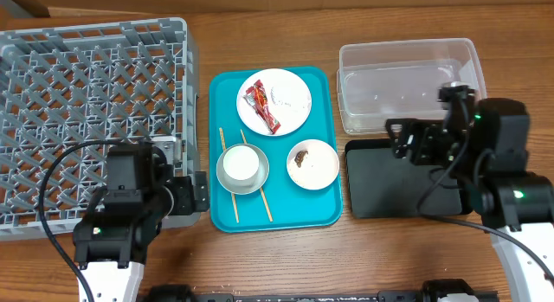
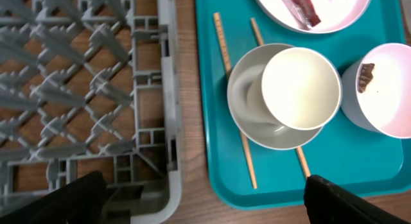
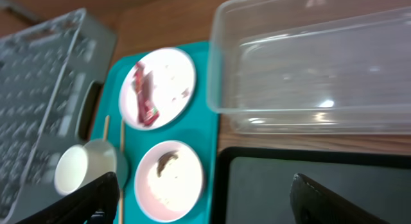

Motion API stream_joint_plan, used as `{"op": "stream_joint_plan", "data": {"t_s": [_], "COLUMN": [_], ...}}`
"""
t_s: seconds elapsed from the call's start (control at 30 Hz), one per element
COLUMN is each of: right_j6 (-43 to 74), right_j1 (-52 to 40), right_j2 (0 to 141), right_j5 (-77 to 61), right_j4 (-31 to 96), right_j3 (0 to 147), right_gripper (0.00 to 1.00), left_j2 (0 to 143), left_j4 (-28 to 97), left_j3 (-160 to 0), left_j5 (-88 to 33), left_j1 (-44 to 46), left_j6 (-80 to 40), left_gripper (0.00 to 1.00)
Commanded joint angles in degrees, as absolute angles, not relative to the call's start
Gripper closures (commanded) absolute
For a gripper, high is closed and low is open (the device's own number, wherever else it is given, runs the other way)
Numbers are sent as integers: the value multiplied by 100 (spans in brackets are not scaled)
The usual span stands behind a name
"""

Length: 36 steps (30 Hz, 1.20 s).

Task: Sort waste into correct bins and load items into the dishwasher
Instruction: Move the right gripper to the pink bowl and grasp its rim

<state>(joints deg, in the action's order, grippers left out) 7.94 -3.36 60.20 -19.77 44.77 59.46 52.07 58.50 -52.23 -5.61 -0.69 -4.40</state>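
Note:
A round white plate (image 1: 274,101) on the teal tray holds the red wrapper (image 1: 260,106) and a faint white tissue (image 1: 292,96). A white cup (image 2: 300,88) lies in a white bowl (image 2: 247,102) over the two chopsticks (image 2: 223,44). A pale pink bowl (image 1: 312,163) holds the brown lump (image 1: 300,156) and a few rice specks. My left gripper (image 2: 205,205) is open and empty, over the grey dish rack's (image 1: 86,103) near right corner and the tray edge. My right gripper (image 3: 205,205) is open and empty, over the left end of the black tray (image 1: 389,185), just in front of the clear tub (image 1: 411,81).
The teal serving tray (image 1: 325,207) lies between the rack and the two bins. The clear tub sits behind the black tray at the right. Both arms' bodies stand at the table's near edge, left (image 1: 121,224) and right (image 1: 506,172).

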Motion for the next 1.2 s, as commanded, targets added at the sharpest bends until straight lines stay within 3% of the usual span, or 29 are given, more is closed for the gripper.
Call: {"op": "stream_joint_plan", "data": {"t_s": [0.0, 0.2, 0.43, 0.9, 1.17], "right_j6": [744, 768, 1203, 2432, 2783], "right_j1": [-888, -2268, -3546, -4215, -4543], "right_j2": [6208, 6753, 7854, 9725, 10248], "right_j5": [-2204, -1433, -252, -25, 196], "right_j4": [4392, 4143, 3789, 3157, 3114], "right_j3": [6128, 6191, 6510, 6510, 6504], "right_gripper": [14, 14, 14, 49, 58], "left_j2": [5354, 6121, 7249, 7338, 7338], "left_j4": [6027, 6508, 7231, 7148, 7135], "left_j3": [-5481, -6101, -7179, -7225, -7225], "left_j5": [-714, -751, -845, -1166, -1166], "left_j1": [-541, -1240, -1347, -1347, -1347], "left_j6": [-639, -384, -342, -344, -344], "left_gripper": [0, 0, 0, 0, 0]}}
